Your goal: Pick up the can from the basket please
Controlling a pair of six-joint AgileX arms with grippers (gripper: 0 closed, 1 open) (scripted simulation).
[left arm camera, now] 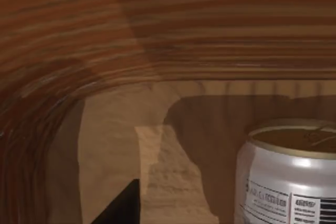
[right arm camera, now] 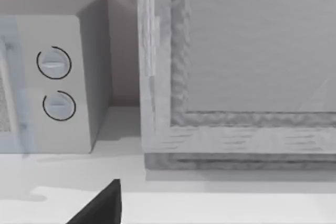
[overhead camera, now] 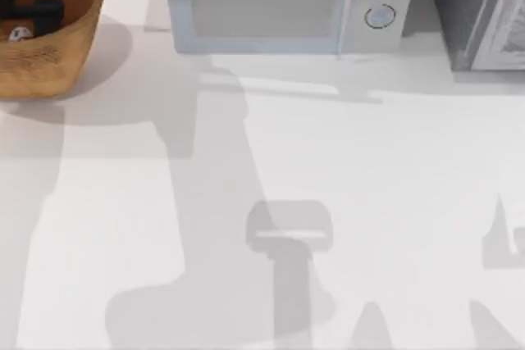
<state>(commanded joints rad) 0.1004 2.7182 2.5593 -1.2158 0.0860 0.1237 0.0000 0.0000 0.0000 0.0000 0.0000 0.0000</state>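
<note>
A: Wicker basket (overhead camera: 57,47), counter's far-left corner: we see the can (left arm camera: 286,179) standing upright inside.

B: Our left gripper (overhead camera: 29,6) reaches in, likely for the grasp; finger state we cannot tell.

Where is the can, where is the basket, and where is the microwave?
can (left arm camera: 286,179): left wrist view, on its silver side wall.
basket (overhead camera: 61,47): top view, on its woven outer wall.
microwave (overhead camera: 262,2): top view, on its door window.
</note>
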